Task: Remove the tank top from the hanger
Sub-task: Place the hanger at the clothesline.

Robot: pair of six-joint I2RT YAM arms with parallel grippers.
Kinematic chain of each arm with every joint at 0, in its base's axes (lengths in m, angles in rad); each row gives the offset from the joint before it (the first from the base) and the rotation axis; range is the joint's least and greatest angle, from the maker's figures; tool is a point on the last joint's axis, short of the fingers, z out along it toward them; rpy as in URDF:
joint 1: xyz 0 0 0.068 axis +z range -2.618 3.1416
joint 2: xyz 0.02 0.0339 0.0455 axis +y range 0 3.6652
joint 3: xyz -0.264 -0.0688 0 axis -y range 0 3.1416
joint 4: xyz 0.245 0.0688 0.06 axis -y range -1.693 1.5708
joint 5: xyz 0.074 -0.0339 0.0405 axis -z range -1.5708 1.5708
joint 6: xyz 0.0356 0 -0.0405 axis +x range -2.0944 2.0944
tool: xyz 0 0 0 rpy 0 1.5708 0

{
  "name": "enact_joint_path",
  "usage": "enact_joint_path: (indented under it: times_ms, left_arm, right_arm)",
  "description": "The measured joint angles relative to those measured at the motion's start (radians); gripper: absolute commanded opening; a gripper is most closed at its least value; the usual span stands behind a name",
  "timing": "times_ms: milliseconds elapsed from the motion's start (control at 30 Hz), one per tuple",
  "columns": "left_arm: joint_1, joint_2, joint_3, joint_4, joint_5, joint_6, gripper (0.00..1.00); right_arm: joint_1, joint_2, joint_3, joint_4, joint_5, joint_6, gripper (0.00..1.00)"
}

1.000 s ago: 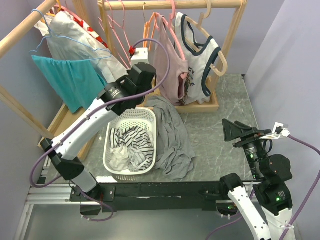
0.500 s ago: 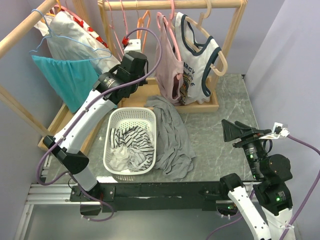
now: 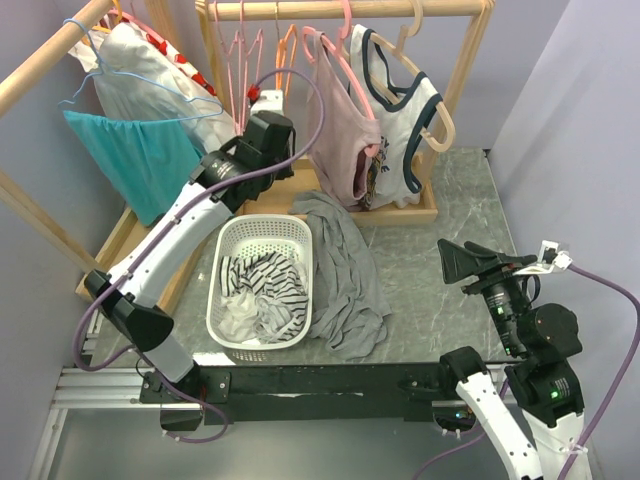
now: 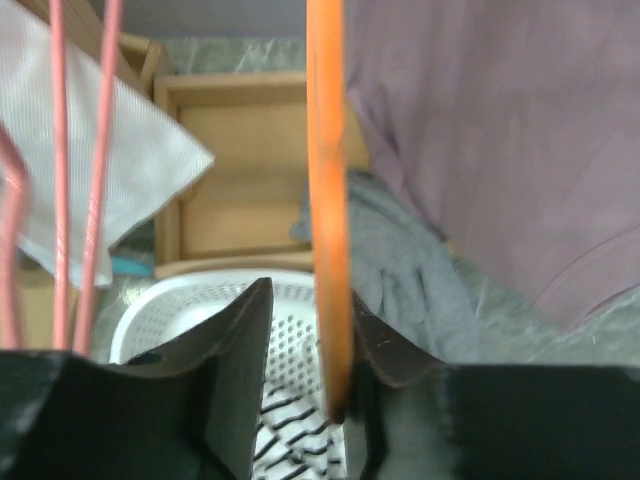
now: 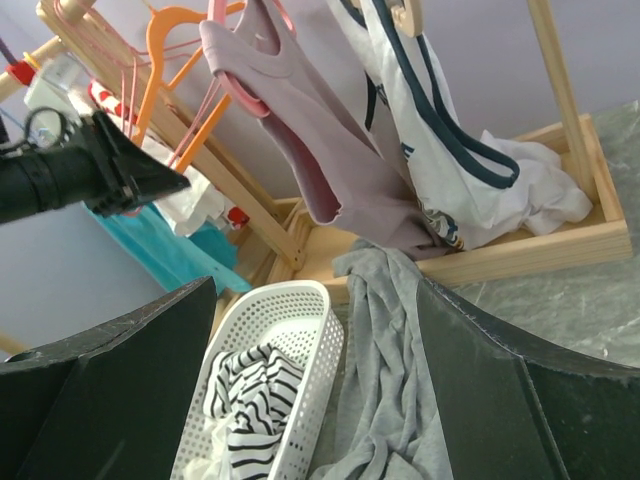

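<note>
A mauve tank top hangs on a pink hanger from the wooden rail; it also shows in the left wrist view and the right wrist view. My left gripper is raised just left of it. Its jaws are open around the bar of a bare orange hanger, which lies against the right finger. My right gripper is open and empty, held above the table's right side, far from the rack.
A white navy-trimmed tank top hangs on a wooden hanger to the right. A grey garment lies on the table beside a white basket holding striped clothes. A second rack at left carries a teal garment.
My left gripper has drawn back and to the left, away from the mauve tank top. The tank top and its pink hanger have swung right, leaving the orange hanger apart. The right arm barely moved.
</note>
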Motion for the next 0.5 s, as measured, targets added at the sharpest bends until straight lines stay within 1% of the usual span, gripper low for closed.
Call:
enact_joint_path:
  times_ms: [67, 100, 133, 167, 367, 500]
  left_arm:
    - [0.0, -0.031, -0.067, 0.012, 0.004, 0.008, 0.67]
    - [0.0, -0.047, -0.098, 0.021, 0.008, 0.011, 0.7]
    - [0.0, -0.064, -0.124, 0.026, 0.011, 0.012, 0.76]
    - [0.0, -0.077, -0.137, 0.029, 0.012, 0.016, 0.99]
    - [0.0, -0.179, -0.179, 0.078, 0.031, 0.01, 0.99]
    - [-0.003, -0.305, -0.294, 0.157, 0.071, 0.006, 1.0]
  right_arm:
    - [0.0, 0.005, 0.0, 0.0, -0.005, 0.0, 0.89]
    - [0.0, 0.008, 0.0, 0.0, -0.008, 0.0, 0.89]
    - [0.0, 0.011, 0.0, 0.0, -0.01, 0.0, 0.89]
    - [0.0, 0.014, 0.0, 0.0, -0.013, 0.0, 0.89]
    - [0.0, 0.029, -0.015, 0.001, -0.024, 0.0, 0.89]
    - [0.0, 0.059, -0.018, -0.015, 0.007, 0.004, 0.93]
